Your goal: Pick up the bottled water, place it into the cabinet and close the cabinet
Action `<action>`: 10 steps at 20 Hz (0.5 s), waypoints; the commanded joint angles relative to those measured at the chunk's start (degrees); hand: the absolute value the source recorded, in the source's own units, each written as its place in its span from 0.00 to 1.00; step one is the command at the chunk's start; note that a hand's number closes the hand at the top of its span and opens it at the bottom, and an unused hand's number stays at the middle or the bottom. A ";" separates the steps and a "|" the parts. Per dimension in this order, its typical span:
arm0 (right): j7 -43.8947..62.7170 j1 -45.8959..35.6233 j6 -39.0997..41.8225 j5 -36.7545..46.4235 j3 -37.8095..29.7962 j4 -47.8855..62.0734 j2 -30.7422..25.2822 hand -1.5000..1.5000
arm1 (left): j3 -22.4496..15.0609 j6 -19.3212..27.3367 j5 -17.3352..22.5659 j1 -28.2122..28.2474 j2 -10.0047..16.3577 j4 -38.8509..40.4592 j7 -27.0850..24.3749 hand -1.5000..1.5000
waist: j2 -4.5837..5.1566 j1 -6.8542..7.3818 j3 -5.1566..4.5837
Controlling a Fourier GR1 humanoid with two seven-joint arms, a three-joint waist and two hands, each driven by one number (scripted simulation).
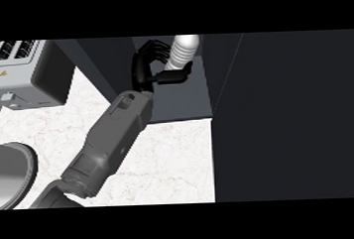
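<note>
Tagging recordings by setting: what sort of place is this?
Likely a kitchen: a silver slotted toaster on a white marble counter, and a dark open cabinet.

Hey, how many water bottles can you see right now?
1. The bottled water is inside the cabinet, near the top of the view, with the left hand curling its fingers round it. The dark panel on the right could hide others.

The open cabinet door walls off everything from 1 to 5 o'clock. At 12 o'clock the cabinet shelf is a narrow slot, and the left hand curled round the bottled water takes up its back. A toaster blocks 10 o'clock and a grey pot blocks 8 o'clock. Bare counter lies open at 6 o'clock.
</note>
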 commanded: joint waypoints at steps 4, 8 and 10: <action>0.95 0.46 -0.33 -3.83 -1.40 -5.12 -0.35 0.00 | 1.21 1.41 -2.05 -7.36 0.20 9.13 0.64 0.00 | 0.37 -0.30 0.01; 0.47 1.41 0.91 -1.99 -1.24 -5.90 0.43 0.00 | 2.35 -0.47 -1.94 -8.23 1.01 11.85 -0.33 0.00 | 0.45 -0.83 -0.01; 1.85 1.91 -1.24 -3.27 -0.78 -7.17 0.77 0.00 | 2.92 -1.60 -1.81 -7.05 1.29 12.13 -2.18 0.00 | 0.44 -0.28 -0.04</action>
